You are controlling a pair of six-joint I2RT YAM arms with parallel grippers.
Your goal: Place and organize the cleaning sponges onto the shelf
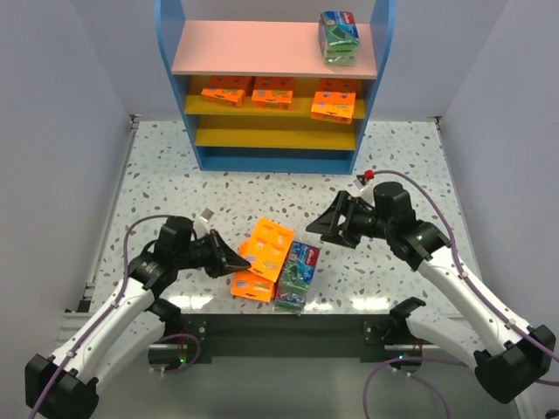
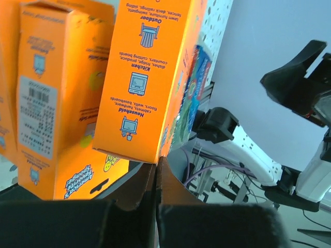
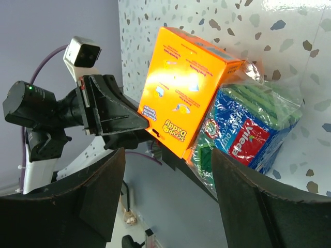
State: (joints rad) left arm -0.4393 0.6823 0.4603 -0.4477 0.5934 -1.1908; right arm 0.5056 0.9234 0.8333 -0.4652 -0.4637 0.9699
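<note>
Jaws of left gripper pressed together at the lower edge of the tilted orange pack; cardboard caught or not, cannot tell. Right gripper jaws spread, green-and-blue pack just ahead. Risk: thin hold, pack slips on lift toward the shelf, well beyond.

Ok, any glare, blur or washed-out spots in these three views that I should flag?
Top external: sharp, evenly lit, slight glare along the near edge of the table. Left wrist: the orange pack is large in the frame, print readable, left fingers dark and soft. Right wrist: glare bleaches that pack's face and the plastic of the green pack; right fingers dark, blurred.
</note>
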